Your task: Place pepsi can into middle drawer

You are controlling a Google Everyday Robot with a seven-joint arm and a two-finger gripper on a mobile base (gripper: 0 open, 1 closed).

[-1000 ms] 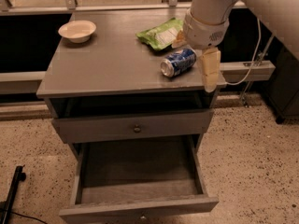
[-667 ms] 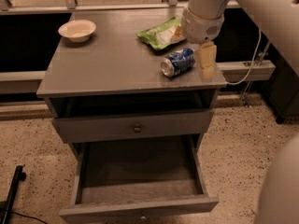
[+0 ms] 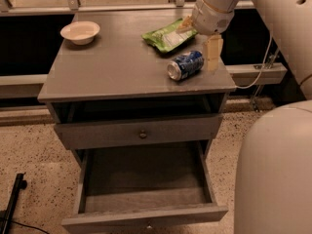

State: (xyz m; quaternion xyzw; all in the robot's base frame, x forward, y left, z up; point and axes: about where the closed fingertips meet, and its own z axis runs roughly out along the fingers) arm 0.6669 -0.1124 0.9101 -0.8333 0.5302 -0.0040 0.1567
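The pepsi can (image 3: 185, 65) is blue with a silver end. It lies on its side on the grey cabinet top (image 3: 117, 67), near the right front corner. My gripper (image 3: 200, 39) hangs open just above and behind the can, holding nothing. One tan finger (image 3: 213, 52) stands right beside the can's far end; the other finger (image 3: 186, 23) is over the green bag. The middle drawer (image 3: 146, 212) is pulled out below, and its plain grey floor is bare.
A green crinkled snack bag (image 3: 165, 35) lies behind the can. A white bowl (image 3: 80, 32) sits at the top's back left. A shut drawer front with a dark knob (image 3: 142, 134) is above the open drawer. My white arm casing (image 3: 273, 169) fills the lower right.
My gripper has moved back from the top's right front edge to just behind the can. The arm casing has come into view at the lower right. The can has not moved.
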